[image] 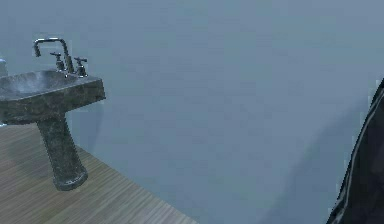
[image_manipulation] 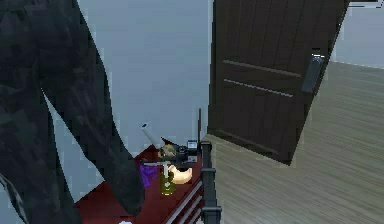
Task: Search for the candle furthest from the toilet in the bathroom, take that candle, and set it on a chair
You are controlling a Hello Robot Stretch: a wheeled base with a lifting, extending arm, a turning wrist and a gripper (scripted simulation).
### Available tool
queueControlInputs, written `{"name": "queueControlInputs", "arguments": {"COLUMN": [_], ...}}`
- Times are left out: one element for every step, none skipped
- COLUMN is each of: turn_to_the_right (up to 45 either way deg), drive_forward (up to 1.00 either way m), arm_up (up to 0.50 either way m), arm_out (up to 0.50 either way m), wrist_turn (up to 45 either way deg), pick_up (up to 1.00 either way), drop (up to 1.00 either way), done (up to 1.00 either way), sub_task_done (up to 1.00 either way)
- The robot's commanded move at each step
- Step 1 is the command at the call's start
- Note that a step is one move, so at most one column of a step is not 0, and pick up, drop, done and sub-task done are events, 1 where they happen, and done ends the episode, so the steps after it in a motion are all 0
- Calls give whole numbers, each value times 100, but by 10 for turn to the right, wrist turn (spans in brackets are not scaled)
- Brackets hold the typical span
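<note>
In the arm side view, the arm (image_manipulation: 210, 180) rises from the bottom edge to a low red shelf (image_manipulation: 185, 205). My gripper (image_manipulation: 172, 151) shows as a dark shape over the shelf top. Just below it lies a pale yellow rounded thing (image_manipulation: 181, 173), which may be a candle. Beside that stand a purple thing (image_manipulation: 150, 173) and a small greenish bottle (image_manipulation: 167, 186). With these things on the shelf at the gripper's far end, I cannot tell whether it holds anything.
A dark hanging garment (image_manipulation: 55, 110) covers the arm side view's left, and its edge (image: 365, 170) shows at the forward view's right. A dark wooden door (image_manipulation: 270, 70) stands ajar over wood floor (image_manipulation: 310, 180). A dark marbled pedestal sink (image: 50, 100) with a faucet (image: 58, 52) stands at the forward view's left against a blue-grey wall.
</note>
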Motion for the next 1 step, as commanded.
{"name": "queueControlInputs", "arguments": {"turn_to_the_right": [0], "drive_forward": [0], "arm_up": [0], "arm_out": [0], "wrist_turn": [180], "pick_up": [0], "drop": [0], "done": [0], "sub_task_done": [0]}}
